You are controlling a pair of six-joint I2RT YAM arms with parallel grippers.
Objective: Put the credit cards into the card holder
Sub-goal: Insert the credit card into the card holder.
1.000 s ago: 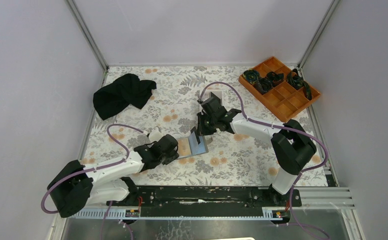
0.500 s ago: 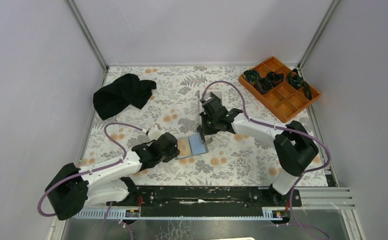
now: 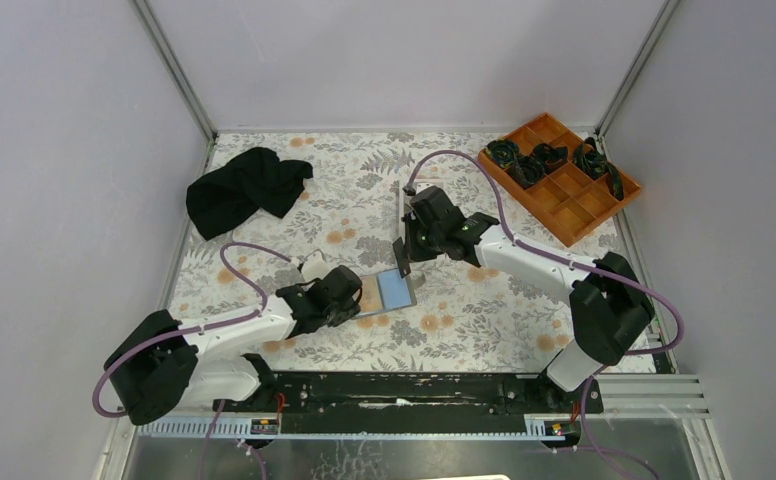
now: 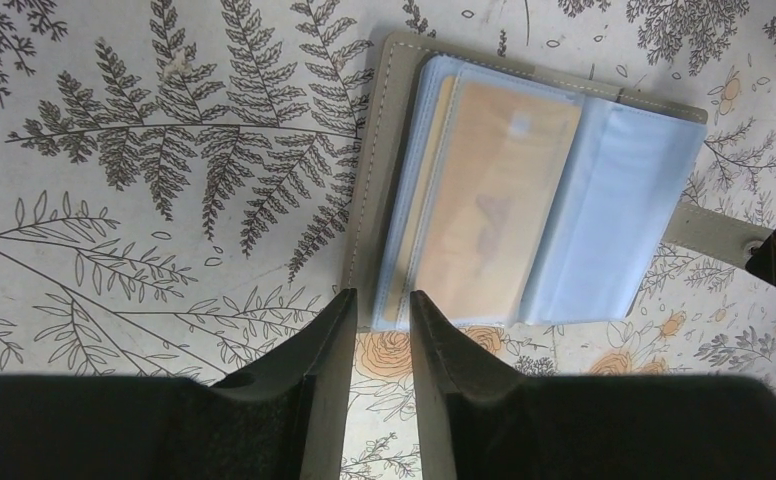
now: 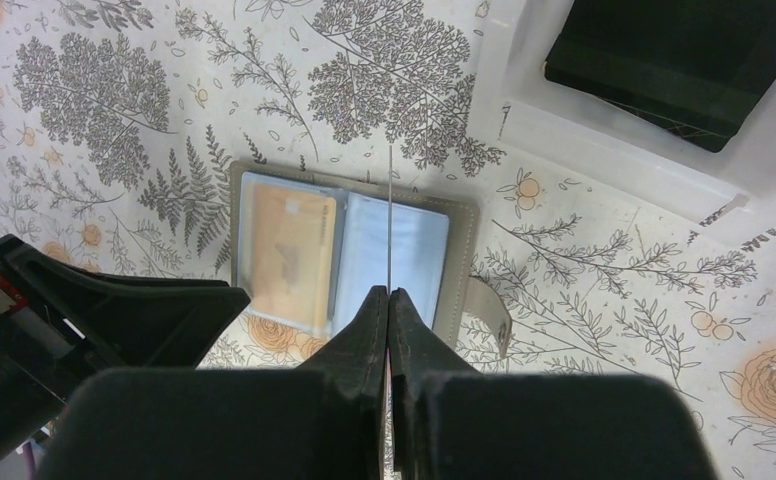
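The card holder [image 3: 392, 290] lies open on the floral table, pale blue inside [image 5: 404, 255], grey rim [image 4: 374, 180]. An orange-gold credit card [image 5: 292, 255] sits in its left sleeve [image 4: 494, 200]. My right gripper [image 5: 389, 292] is shut on a dark credit card [image 5: 389, 215], seen edge-on and standing upright over the holder's middle [image 3: 401, 260]. My left gripper [image 4: 382, 298] is open by a narrow gap with nothing in it. Its tips rest at the holder's near edge [image 3: 356, 296]. More black credit cards [image 5: 679, 55] lie in a white tray.
The white tray [image 5: 604, 150] stands just beyond the holder, under my right arm. An orange compartment tray [image 3: 564, 205] with dark items is at the back right. A black cloth [image 3: 244, 190] lies at the back left. The holder's strap [image 5: 489, 305] sticks out on its right.
My right gripper, still holding the dark card, has drawn slightly back from the holder toward the far side. The left gripper has hardly moved at the holder's edge.
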